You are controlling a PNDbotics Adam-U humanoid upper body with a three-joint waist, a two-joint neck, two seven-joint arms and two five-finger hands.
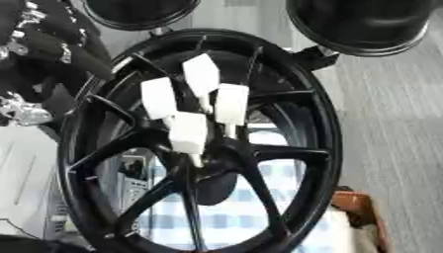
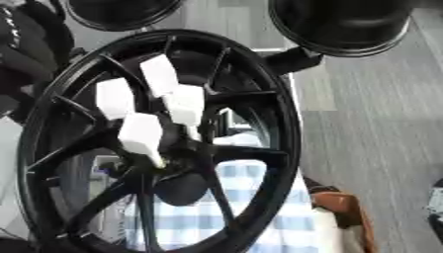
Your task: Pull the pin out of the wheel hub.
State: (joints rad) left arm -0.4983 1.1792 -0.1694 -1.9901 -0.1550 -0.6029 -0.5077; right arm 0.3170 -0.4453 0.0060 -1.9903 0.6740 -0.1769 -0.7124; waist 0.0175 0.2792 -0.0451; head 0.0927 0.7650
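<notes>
A black spoked wheel point(image 1: 200, 143) lies flat and fills the middle of both views. Several white block-headed pins stick out of its hub point(image 1: 216, 153) toward me: one at the top point(image 1: 200, 74), one on the left point(image 1: 158, 97), one on the right point(image 1: 231, 103) and the nearest one lowest point(image 1: 188, 132). Black and silver parts of my left arm and hand point(image 1: 19, 112) show at the left edge, beside the rim and apart from the pins. Nothing is touching the pins. My right hand shows in neither view.
Two black round wheels hang at the top, one on the left point(image 1: 138, 12) and one on the right point(image 1: 363, 24). A blue-and-white checked cloth point(image 1: 242, 217) lies behind the spokes. A brown object point(image 1: 356, 207) sits at the lower right, with grey floor point(image 1: 398, 123) beyond.
</notes>
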